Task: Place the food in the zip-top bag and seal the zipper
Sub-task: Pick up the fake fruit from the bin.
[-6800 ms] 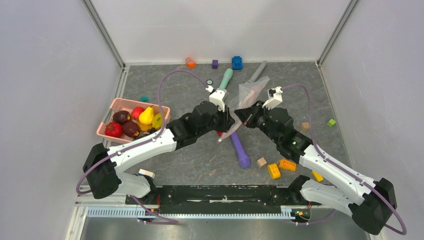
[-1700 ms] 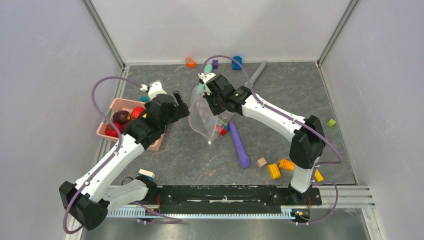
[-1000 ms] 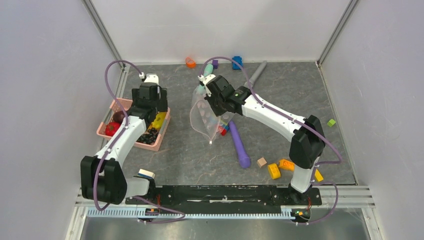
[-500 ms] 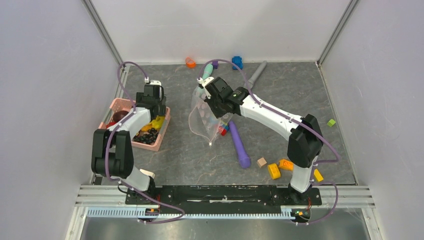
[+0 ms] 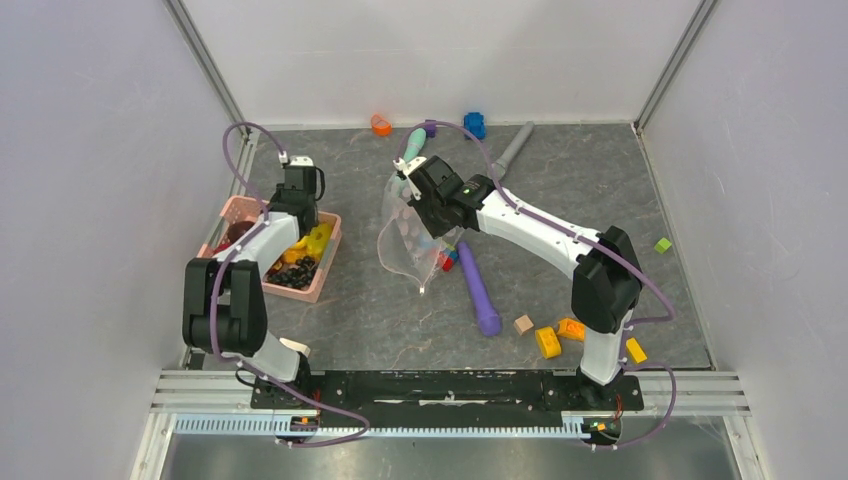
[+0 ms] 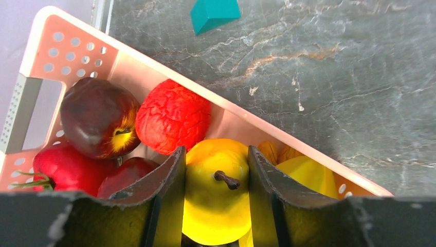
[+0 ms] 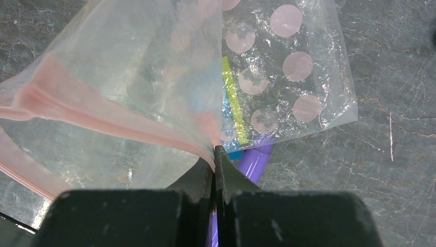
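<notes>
Straddling the yellow pear (image 6: 216,200), the left gripper (image 6: 215,154) is lowered into the pink basket (image 6: 46,46), with one finger set against each flank of the fruit. Contact appears to be made on both sides, but whether it is actually clamped cannot be told. The pear is seated in the basket with the rest of the food: a maroon apple (image 6: 97,116) and a wrinkled red fruit (image 6: 172,116) just beyond the fingers, a red piece (image 6: 56,164) at lower left, and another yellow piece (image 6: 303,175) to the right. A teal block (image 6: 215,13) is seen outside the basket on the worktop (image 5: 380,320).

The right gripper (image 7: 215,154) is clenched on the zip-top bag (image 7: 288,67), jaws pinched flat on the film at the mouth edge, right at the pink zipper (image 7: 103,116). The mouth is held up near the worktop centre, well apart from the basket. The dotted lower part is draped over a purple stick (image 7: 254,159). A yellow-green strip (image 7: 231,98) is seen through the film; whether it is inside or underneath cannot be told.
</notes>
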Robot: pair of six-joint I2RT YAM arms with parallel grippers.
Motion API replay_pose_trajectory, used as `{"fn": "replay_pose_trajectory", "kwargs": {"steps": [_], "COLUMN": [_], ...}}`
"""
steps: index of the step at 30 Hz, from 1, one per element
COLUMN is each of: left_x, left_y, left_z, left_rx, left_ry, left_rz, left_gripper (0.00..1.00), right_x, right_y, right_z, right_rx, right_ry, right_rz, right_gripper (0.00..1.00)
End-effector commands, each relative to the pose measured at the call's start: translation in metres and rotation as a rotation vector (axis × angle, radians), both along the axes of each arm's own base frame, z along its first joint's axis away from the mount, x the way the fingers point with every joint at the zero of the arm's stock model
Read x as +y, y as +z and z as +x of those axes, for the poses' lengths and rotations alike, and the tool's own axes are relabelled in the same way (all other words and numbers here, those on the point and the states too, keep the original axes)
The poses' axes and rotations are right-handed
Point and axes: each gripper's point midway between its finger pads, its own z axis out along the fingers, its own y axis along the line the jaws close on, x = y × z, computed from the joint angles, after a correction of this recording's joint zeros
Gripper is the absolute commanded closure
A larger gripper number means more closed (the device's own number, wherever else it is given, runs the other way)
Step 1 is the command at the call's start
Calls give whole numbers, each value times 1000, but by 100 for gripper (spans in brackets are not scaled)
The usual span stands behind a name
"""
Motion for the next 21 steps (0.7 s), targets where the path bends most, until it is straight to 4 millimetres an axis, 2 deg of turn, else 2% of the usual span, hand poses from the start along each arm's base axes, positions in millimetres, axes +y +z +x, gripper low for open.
{"fn": "replay_pose_trajectory", "kwargs": {"steps": [1,3,6,8,11,13,16,21], "left_x": [-5,-11,-47,-67,-108,-139,-180,-229], "left_y": [50,68,86,105,134,159,189,224], "left_z": [4,1,-2,-10,-25,-40,-73,-118], "left_rx": [-183,-258,-353,-435,-535,-608,-701,-781], "left_ry": [78,111,35,9,-118,-272,-451,-669], "left_rz": [-93,-171,-374,-502,-719,-788,-828,-924], "left_gripper": [98,98,98,98,98,98,98,98], "right_x": [3,2,5,7,11,16,24,31], "right_y": [11,12,18,23,29,33,37,37], "right_z": [1,0,-2,-4,-7,-11,-16,-23], "right_rx": [-14,-16,-6,-6,0,13,38,69], "right_ry": [-8,-19,-26,-31,-19,1,19,54], "right_rz": [31,44,75,97,132,165,212,241], "right_gripper": [99,99,100,100,100,100,100,100]}}
